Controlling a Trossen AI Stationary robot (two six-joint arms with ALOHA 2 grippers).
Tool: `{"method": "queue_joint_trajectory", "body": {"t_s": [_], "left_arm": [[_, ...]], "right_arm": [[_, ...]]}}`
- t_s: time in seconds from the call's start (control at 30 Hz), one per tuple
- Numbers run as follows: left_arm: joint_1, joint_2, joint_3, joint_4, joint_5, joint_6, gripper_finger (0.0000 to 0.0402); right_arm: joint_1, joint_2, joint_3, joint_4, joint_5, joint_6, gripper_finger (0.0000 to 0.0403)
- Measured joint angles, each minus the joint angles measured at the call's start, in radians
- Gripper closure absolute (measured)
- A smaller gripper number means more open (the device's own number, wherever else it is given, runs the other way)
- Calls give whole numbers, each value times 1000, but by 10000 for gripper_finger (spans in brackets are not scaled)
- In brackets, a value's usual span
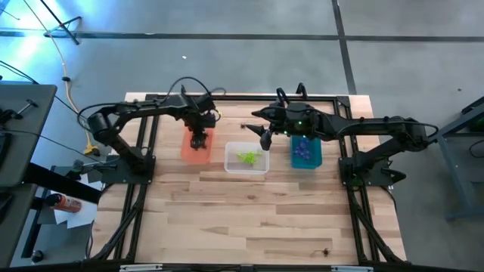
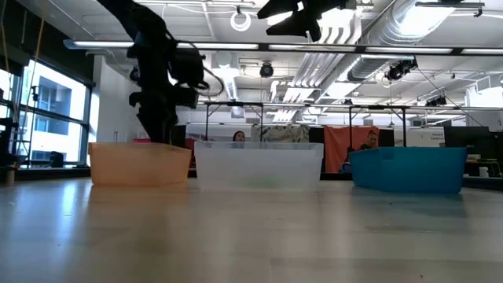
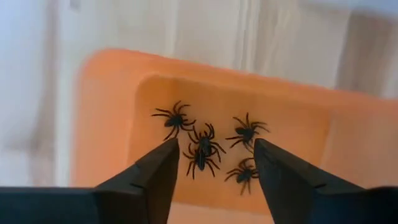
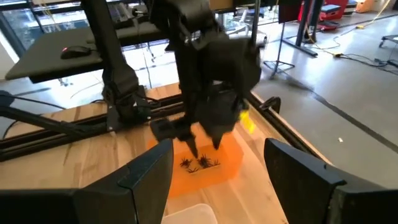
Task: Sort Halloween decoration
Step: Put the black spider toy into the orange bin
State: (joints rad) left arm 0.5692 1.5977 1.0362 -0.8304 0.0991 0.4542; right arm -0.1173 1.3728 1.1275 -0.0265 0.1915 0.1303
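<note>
Over the orange bin point(image 1: 197, 148) at the table's left, the left gripper point(image 3: 211, 171) is held spread above five black spiders point(image 3: 202, 149). Green spiders point(image 1: 248, 157) are seen in the clear bin point(image 1: 246, 169), purple spiders point(image 1: 303, 150) in the teal bin point(image 1: 306, 162); the right gripper point(image 1: 265, 140) is spread, empty, between them.

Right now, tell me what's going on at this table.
The robot is sorting tiny plastic spiders by colour. Its left hand hangs open over the orange rectangular bin, where five black spiders lie. The clear bin holds lime green spiders, and the teal bin holds purple ones. The right hand waits open above the clear bin's edge, holding nothing.
</note>
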Motion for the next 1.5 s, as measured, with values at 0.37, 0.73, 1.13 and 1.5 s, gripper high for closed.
{"method": "queue_joint_trajectory", "body": {"t_s": [0.37,0.73,1.13,1.5], "left_arm": [[5,-348,51,157,197,-327,188],[-244,-638,-226,910,122,-683,188],[-337,-670,-279,948,-18,-682,188],[-337,-669,-279,954,-18,-712,188]], "right_arm": [[-1,-104,16,-55,-3,-105,155],[5,-156,16,-249,-249,79,155],[81,-142,16,-508,-496,328,155],[658,-106,-188,-516,-663,1306,155]]}}
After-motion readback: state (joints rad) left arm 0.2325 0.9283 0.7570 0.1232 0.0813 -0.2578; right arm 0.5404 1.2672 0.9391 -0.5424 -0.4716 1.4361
